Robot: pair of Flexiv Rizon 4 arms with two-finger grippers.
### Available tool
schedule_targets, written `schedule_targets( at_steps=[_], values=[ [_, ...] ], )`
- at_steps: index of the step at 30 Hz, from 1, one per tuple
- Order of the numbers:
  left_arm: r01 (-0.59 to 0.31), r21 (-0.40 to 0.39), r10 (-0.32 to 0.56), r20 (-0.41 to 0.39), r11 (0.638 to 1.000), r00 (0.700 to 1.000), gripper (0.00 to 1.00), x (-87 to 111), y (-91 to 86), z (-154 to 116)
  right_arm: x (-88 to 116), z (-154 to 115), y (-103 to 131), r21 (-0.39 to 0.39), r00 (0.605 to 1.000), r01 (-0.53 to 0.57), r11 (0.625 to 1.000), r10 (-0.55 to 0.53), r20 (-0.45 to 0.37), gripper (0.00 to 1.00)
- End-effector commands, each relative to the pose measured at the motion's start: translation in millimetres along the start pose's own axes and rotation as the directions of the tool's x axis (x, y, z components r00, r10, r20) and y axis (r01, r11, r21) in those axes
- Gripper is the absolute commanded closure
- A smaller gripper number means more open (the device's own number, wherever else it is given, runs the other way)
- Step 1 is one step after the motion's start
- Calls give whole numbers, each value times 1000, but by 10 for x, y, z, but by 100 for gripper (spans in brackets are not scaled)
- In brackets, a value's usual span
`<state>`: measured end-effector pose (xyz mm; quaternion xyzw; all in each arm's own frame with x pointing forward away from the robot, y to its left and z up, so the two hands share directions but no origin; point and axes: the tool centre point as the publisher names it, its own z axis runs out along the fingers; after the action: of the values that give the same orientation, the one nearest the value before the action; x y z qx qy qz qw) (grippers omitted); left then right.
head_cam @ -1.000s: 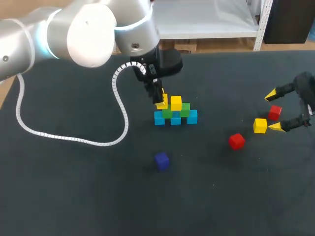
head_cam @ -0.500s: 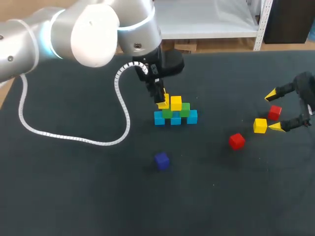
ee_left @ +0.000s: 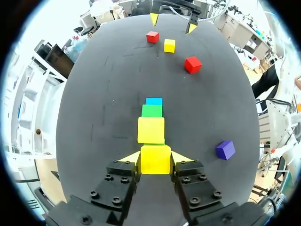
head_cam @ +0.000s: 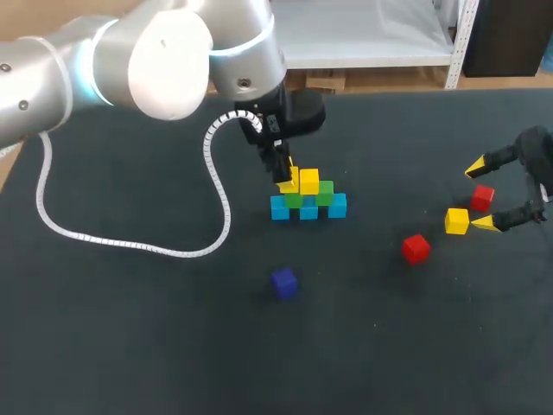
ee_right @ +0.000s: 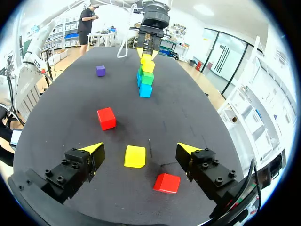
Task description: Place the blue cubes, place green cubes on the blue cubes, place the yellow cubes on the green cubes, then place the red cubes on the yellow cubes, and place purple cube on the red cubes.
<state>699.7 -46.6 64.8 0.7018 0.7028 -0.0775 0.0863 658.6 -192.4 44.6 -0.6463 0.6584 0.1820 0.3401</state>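
The left gripper (ee_left: pixel 155 157) pinches the held yellow cube (ee_left: pixel 155 161) just beside the stacked yellow cube (ee_left: pixel 151 130), so I judge it should lower straight, seat it flush on the green cube (head_cam: pixel 294 201) below that neighbour, then open without nudging it

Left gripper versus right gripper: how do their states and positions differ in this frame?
The left gripper is shut on a yellow cube; the right gripper is open, a loose yellow cube lying between its fingers untouched. The left gripper sits at the cube stack; the right gripper is off near the two red cubes. Both have yellow tips.
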Motion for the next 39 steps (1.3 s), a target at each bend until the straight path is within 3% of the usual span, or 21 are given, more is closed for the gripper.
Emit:
schedule_targets(
  at_steps=[1,39],
  values=[
    [-2,9,2,-3,1000,1000,100,-3,38,17,7,6,-3,1,1000,1,1000,-1,4,0],
    [1,27,-2,9,1000,1000,100,-2,51,74,7,6,-3,1,1000,1,1000,-1,4,0]
  ],
)
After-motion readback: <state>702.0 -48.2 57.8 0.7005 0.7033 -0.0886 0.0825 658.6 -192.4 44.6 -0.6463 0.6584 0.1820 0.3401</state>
